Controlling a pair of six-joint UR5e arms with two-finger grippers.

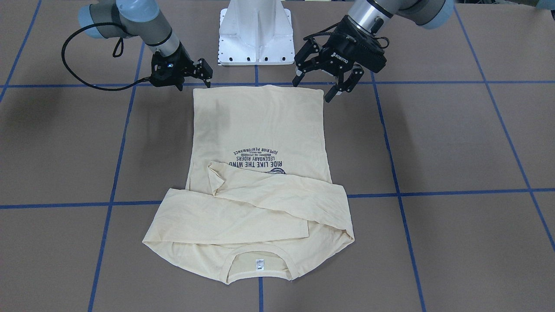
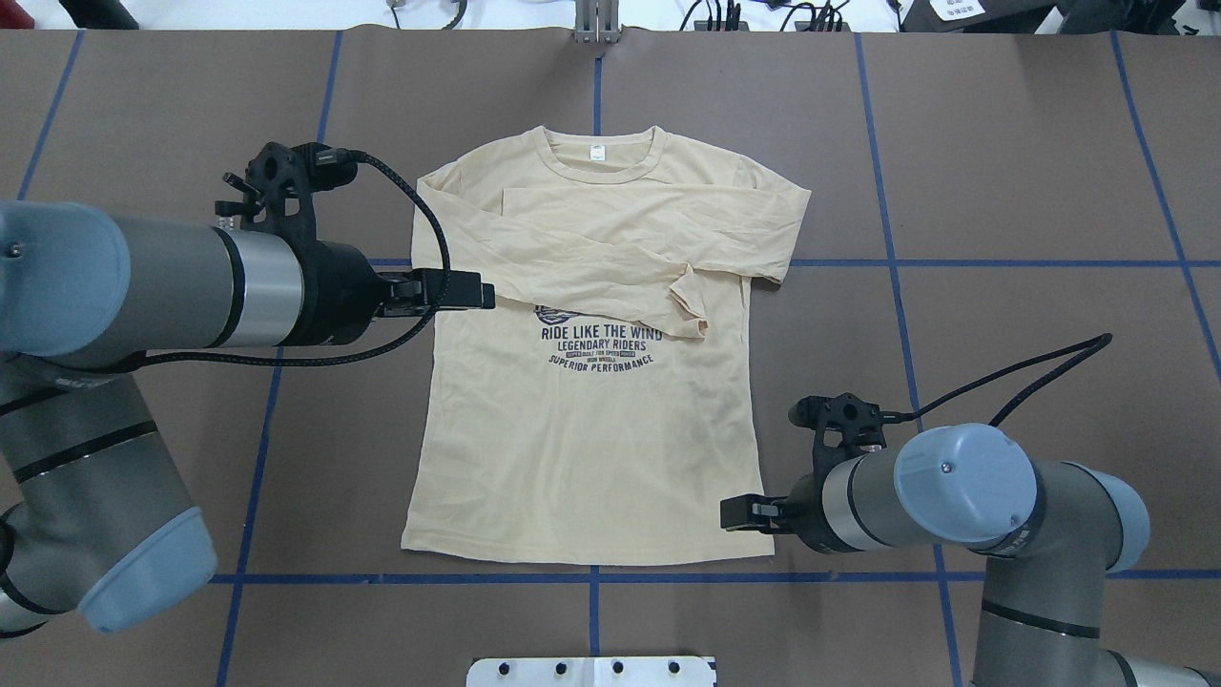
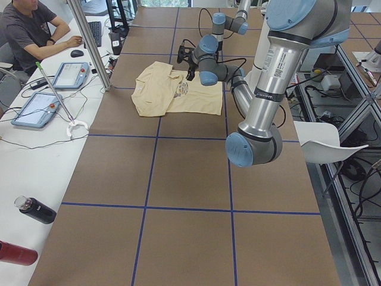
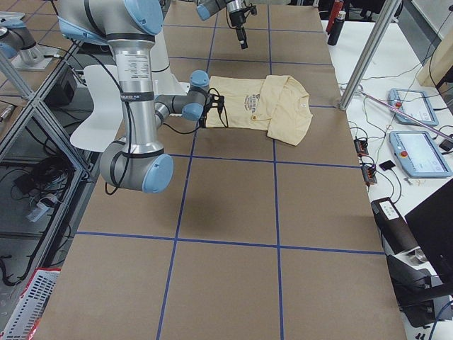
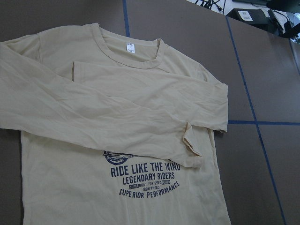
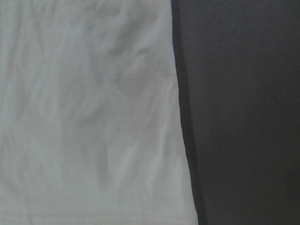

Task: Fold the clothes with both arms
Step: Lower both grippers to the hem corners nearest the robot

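The clothes are one cream long-sleeved T-shirt (image 1: pixel 260 125) (image 2: pixel 582 448) lying flat and face up, with navy print on the chest. Both sleeves (image 2: pixel 649 229) are folded across the chest, and the neck label (image 2: pixel 597 151) points away from the robot. My left gripper (image 1: pixel 314 90) (image 2: pixel 472 289) hovers open well above the shirt's left side, holding nothing. Its wrist view shows the collar and folded sleeves (image 5: pixel 140 108). My right gripper (image 1: pixel 207 80) (image 2: pixel 730 512) sits low beside the hem's right corner, open and empty. Its wrist view shows the shirt's side edge and hem (image 6: pixel 84 117) from close up.
The white pedestal base (image 1: pixel 256 32) stands just behind the hem. Blue tape lines (image 2: pixel 897 262) cross the brown table. In the exterior left view a person (image 3: pixel 30 30) sits at a side desk with tablets (image 3: pixel 72 74) and a metal pole (image 3: pixel 89 42); bottles (image 3: pixel 36 210) lie nearby.
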